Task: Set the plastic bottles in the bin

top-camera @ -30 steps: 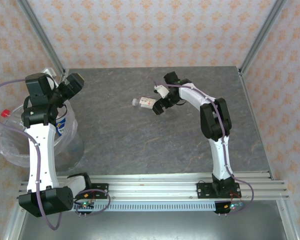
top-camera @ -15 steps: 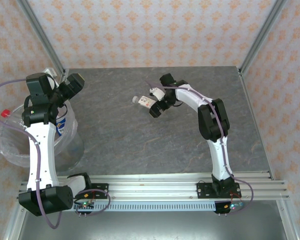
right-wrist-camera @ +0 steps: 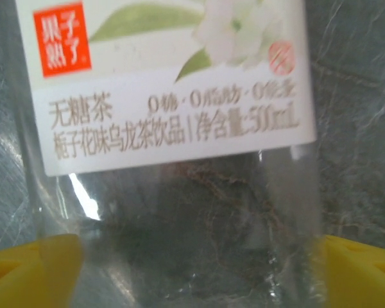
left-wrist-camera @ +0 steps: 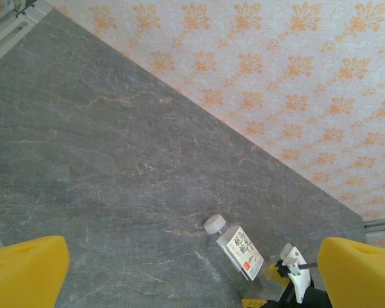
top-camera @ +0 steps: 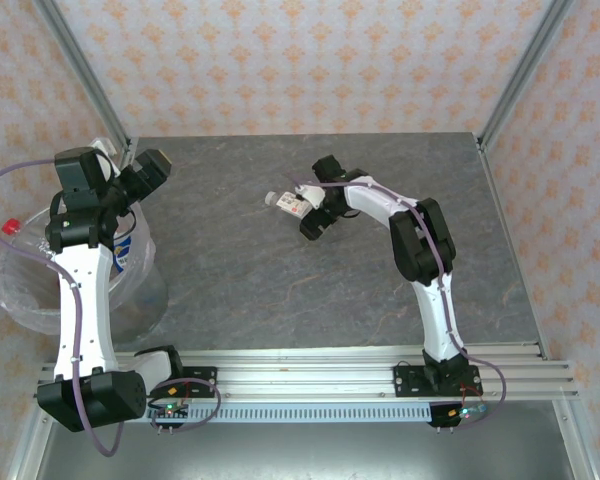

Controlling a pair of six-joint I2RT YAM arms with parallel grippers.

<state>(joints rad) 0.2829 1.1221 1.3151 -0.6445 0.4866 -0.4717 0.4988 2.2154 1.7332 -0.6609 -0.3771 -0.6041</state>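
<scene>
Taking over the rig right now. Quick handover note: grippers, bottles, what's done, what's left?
Left gripper: open, empty, raised beside the bin.
Right gripper: fingers either side of the white-label bottle lying on the table; grip unclear.
Done: bottles already in the bin, a red cap visible; count hidden.
Left: grip this bottle, carry it over, drop it in.

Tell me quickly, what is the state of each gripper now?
Left gripper: open, empty.
Right gripper: open, straddling the bottle, not clearly gripping it.
</scene>
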